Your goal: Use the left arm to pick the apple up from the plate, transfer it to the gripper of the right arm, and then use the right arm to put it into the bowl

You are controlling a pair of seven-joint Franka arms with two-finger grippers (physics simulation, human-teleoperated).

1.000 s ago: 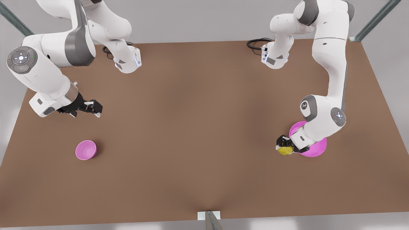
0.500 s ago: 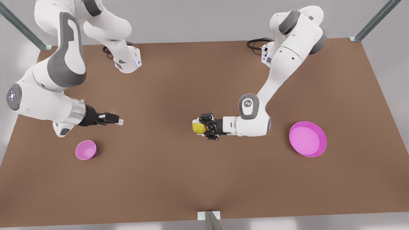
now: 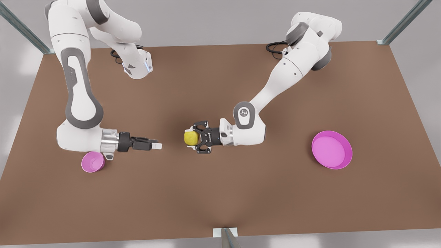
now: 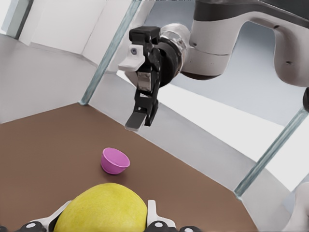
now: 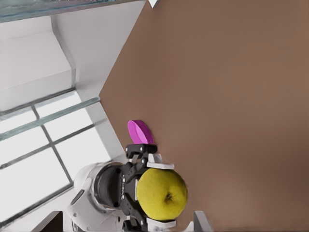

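The left arm's black gripper with skeletal linkage fingers (image 3: pixel 191 137) is clamped on the small round yellow-green apple (image 3: pixel 191 137), holding it in the air above the middle of the flat brown table (image 3: pixel 220 193), its fingertips pointing away from the wide shallow magenta-pink plate (image 3: pixel 331 149) and its white wrist on the plate side. In the left wrist view the apple (image 4: pixel 102 216) sits between two white pads (image 4: pixel 153 213). Facing it, on the far side of the apple from the plate and a short gap away, is the right arm's black gripper (image 3: pixel 156 146) with white-tipped fingers and a silver wrist collar; whether those fingers are apart or together cannot be told from these views. In the right wrist view the apple (image 5: pixel 161 194) shows its dimple, with the plate (image 5: pixel 140 132) edge-on beyond. The small deep pink-purple bowl (image 3: pixel 92 162) rests on the table farthest from the plate, partly under the right arm's wrist. The plate lies bare on the table, well apart from the apple
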